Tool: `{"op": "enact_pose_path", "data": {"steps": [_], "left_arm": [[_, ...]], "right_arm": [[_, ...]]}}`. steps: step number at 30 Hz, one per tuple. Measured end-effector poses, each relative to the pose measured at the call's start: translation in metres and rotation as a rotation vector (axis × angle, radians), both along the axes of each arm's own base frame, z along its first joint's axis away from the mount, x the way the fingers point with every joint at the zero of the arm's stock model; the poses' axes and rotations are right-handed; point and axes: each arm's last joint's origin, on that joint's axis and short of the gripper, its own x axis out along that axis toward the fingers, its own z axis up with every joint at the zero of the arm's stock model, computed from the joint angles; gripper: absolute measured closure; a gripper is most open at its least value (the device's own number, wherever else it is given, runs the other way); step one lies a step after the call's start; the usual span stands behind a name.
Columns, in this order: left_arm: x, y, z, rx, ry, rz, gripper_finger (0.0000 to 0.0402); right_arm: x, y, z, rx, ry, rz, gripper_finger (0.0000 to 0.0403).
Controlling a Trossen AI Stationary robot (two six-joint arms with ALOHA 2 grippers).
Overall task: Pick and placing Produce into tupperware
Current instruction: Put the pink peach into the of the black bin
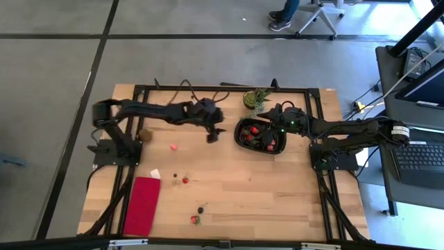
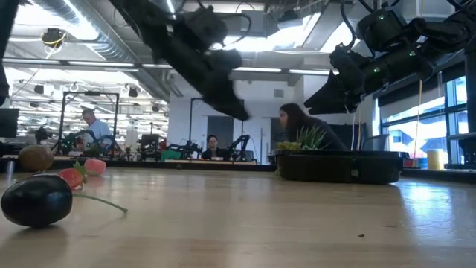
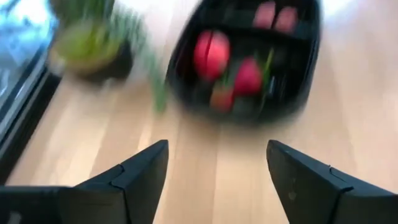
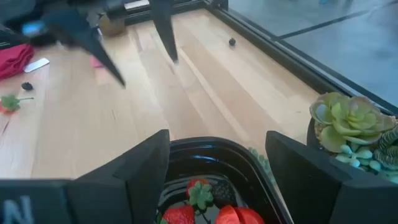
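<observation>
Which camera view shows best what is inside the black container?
The high view: it looks straight down into the tupperware, showing red produce. Both wrist views show only part of the contents; the low view shows only its side wall.

light: bright, ceiling lamps and window glare | blur: left wrist view motion-smeared | shadows: soft

Pale wood-grain counter (image 1: 277,187) with a satin sheen; glossy black plastic tupperware (image 2: 338,167); matt red cloth (image 1: 142,205).
</observation>
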Motion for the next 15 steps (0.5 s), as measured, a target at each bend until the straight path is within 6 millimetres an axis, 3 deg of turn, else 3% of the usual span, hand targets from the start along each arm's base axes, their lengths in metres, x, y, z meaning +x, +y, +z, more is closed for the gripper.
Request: {"op": "enact_pose_path", "data": {"steps": [7,15], "left_arm": [[-0.055,-0.014,0.022,-0.07,0.277,0.109,0.0139],[-0.104,-0.028,0.005,-0.249,0.309,0.308,0.0139]], "right_arm": [[0.0,0.0,0.0,0.0,0.0,0.0,0.0135],[0.0,0.0,0.0,0.001,0.0,0.0,0.0135]]}}
